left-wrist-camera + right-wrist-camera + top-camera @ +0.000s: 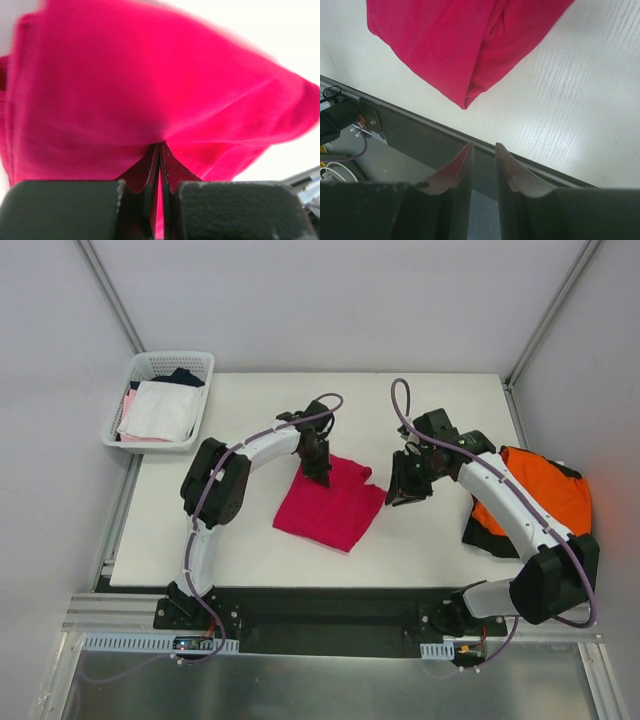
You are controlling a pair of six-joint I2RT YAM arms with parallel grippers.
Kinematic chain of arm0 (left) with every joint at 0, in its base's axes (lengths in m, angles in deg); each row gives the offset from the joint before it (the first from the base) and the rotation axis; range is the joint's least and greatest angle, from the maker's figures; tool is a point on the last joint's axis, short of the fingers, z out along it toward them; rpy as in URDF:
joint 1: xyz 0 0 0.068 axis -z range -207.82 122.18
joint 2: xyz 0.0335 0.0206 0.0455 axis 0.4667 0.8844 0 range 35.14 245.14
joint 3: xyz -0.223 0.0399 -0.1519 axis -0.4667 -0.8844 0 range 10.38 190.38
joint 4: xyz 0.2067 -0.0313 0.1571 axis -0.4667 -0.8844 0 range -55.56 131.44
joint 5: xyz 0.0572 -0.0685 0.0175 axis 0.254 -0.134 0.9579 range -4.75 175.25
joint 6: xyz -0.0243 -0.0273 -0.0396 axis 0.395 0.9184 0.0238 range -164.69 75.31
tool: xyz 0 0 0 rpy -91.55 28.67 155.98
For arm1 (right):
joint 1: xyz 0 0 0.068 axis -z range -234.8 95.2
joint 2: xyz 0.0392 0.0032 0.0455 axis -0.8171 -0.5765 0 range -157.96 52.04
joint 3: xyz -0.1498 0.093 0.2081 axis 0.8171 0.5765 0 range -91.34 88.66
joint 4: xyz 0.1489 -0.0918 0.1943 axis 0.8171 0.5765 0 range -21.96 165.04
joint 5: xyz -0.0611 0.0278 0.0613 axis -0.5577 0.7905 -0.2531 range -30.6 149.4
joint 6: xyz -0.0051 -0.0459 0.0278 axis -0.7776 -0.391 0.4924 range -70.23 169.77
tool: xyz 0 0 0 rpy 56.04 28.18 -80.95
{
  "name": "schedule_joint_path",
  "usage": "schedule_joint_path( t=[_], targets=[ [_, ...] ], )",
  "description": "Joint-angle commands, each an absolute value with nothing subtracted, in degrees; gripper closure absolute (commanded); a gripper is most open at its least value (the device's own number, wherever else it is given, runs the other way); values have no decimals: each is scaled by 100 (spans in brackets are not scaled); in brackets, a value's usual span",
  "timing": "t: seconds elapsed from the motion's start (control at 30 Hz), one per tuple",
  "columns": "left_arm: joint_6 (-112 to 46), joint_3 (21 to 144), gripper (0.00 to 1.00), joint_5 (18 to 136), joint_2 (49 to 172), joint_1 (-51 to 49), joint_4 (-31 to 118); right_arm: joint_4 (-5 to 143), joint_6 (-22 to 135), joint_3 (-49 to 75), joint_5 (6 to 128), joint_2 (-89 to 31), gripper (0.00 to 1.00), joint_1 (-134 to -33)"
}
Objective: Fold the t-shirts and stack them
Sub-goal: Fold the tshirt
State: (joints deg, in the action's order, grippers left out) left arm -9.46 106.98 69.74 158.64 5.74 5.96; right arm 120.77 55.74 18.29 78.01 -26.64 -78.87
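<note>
Lying diagonal, crimson t-shirt [332,512], far corner in left gripper [320,478].

crimson t-shirt [330,505], orange t-shirt [545,495], white basket [160,362]

**Where everything sits on my table right now**

I've got one t-shirt [330,505] lying in the middle of the table [260,410]. My left gripper [318,472] is down on its far edge. My right gripper [405,490] hangs just right of it, apart from the cloth. Further right, a heap of t-shirts [540,495] laps over the table's right edge, under my right arm [500,495]. At the far-left corner, a basket [170,358] holds garments [160,410].
</note>
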Motion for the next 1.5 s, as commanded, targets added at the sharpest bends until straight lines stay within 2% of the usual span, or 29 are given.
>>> schedule_joint_path(
  t=[0.0,0.3,0.6,0.77,0.93,1.03,1.23,1.37,1.47],
  targets=[
    [-576,10022,100,7400,15345,584,585,12236,5407,1738,7794,-2522,73,-7826],
    [-189,7800,100,7795,13939,514,734,12025,5486,1949,7892,-2381,74,-7835],
    [-188,6840,100,7954,13182,198,787,11840,5574,2291,8032,-2179,74,-7818],
    [-391,7137,97,7919,13164,127,770,11805,5574,2388,8050,-2100,74,-7826],
    [-382,7901,80,7726,13304,145,725,11787,5565,2450,8067,-2048,74,-7818],
    [-373,8306,73,7620,13445,180,682,11796,5548,2441,8059,-2030,74,-7826],
    [-277,9044,69,7514,13463,513,497,11726,5443,2529,8172,-2108,72,-7826],
    [-83,8905,69,7356,13297,733,479,11349,5346,2696,8655,-2600,60,-7870],
    [75,8179,69,7374,12946,891,479,11042,5346,2670,8805,-3048,53,-7923]
  ],
)
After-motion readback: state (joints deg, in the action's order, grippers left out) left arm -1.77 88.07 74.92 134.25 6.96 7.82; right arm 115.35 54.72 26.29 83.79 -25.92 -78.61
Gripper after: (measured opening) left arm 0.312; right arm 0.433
